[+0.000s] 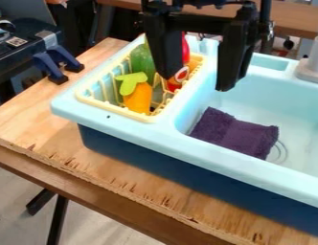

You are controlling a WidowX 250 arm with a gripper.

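The gripper [198, 83] hangs with its fingers spread wide over the blue sink [254, 103], where a purple cloth [233, 133] lies, near a yellow basket [114, 109] holding a carrot [139, 99], green toy [142, 62] and red stuff [186, 50].

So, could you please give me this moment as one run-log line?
tool: open, empty, above sink | cloth: in sink | carrot: in rack beside green toy

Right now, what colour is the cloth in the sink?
Dark purple, best seen in the camera view.
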